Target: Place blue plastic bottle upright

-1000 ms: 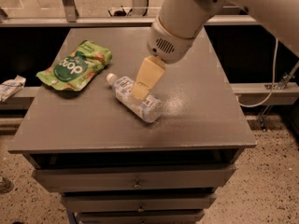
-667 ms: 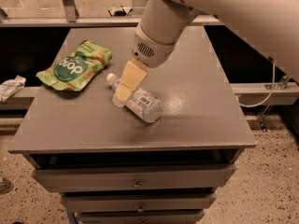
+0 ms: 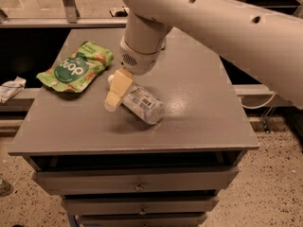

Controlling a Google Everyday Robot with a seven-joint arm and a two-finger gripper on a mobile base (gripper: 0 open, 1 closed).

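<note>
1. Drawers (image 3: 137, 178) sit nearest, under the grey table (image 3: 199, 122).
2. The bottle (image 3: 144, 105) lies on its side mid-table, where it lay a second ago, so it is not yet upright.
3. The gripper (image 3: 115, 98) has slid left from the bottle's middle to its cap end, low over the table. It is open and grips nothing.
4. The shift suggests it is lining up a hold near the cap.
5. The green pouch (image 3: 78, 67) lies beyond, apart.

Grey drawer cabinet (image 3: 199, 108); speckled floor (image 3: 270, 193); metal rail (image 3: 57, 22) behind; dim light.
</note>
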